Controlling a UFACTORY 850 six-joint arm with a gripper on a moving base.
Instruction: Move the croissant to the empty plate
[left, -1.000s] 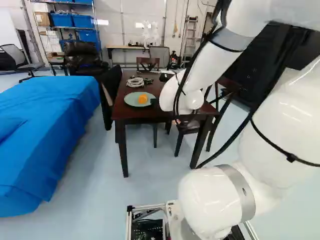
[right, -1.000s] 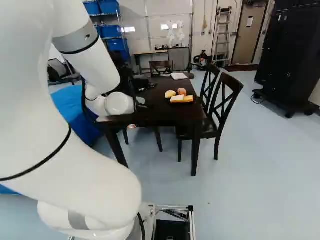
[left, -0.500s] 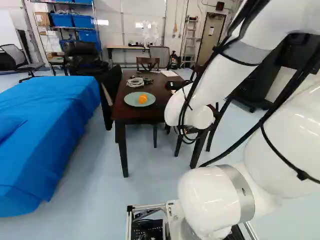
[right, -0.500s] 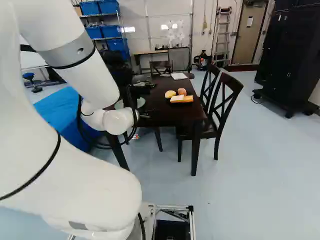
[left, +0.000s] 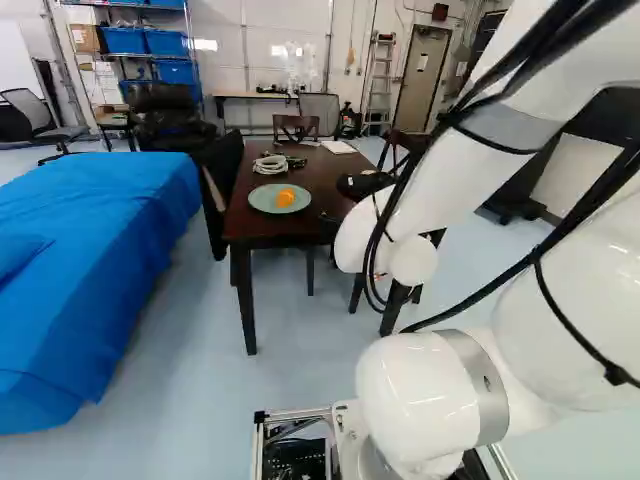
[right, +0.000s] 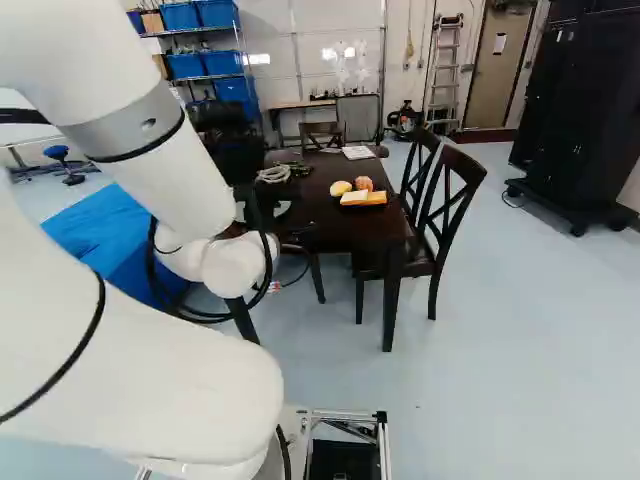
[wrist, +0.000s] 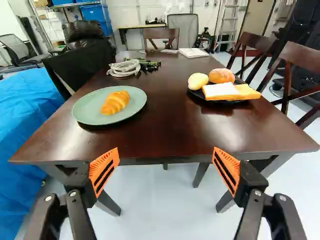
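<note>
In the left base view, a dark part of my gripper (left: 365, 185) shows beside the white wrist, over the table's right side; its fingertips are hidden there. The wrist view has the gripper (wrist: 165, 170) open, its orange pads wide apart with nothing between them, short of the table's near edge. Ahead of one finger, the golden croissant (wrist: 115, 102) lies on a pale green plate (wrist: 86, 111), also seen in the left base view. Ahead of the other, a black plate (wrist: 234, 101) carries a yellow roll (wrist: 198, 80), a round bun (wrist: 221, 76) and sliced bread (wrist: 246, 92).
The dark wooden table (wrist: 165, 125) has a coiled light cable (wrist: 124, 68) and a white booklet (wrist: 193, 52) farther back. Wooden chairs (right: 455, 200) stand along one side. A blue-covered surface (left: 90, 260) lies beyond the other side, with a black-draped chair (wrist: 75, 65) between.
The arm has drawn back, shifting rightward in the left base view and leftward in the right base view. Base, plates and croissant have stayed put.
</note>
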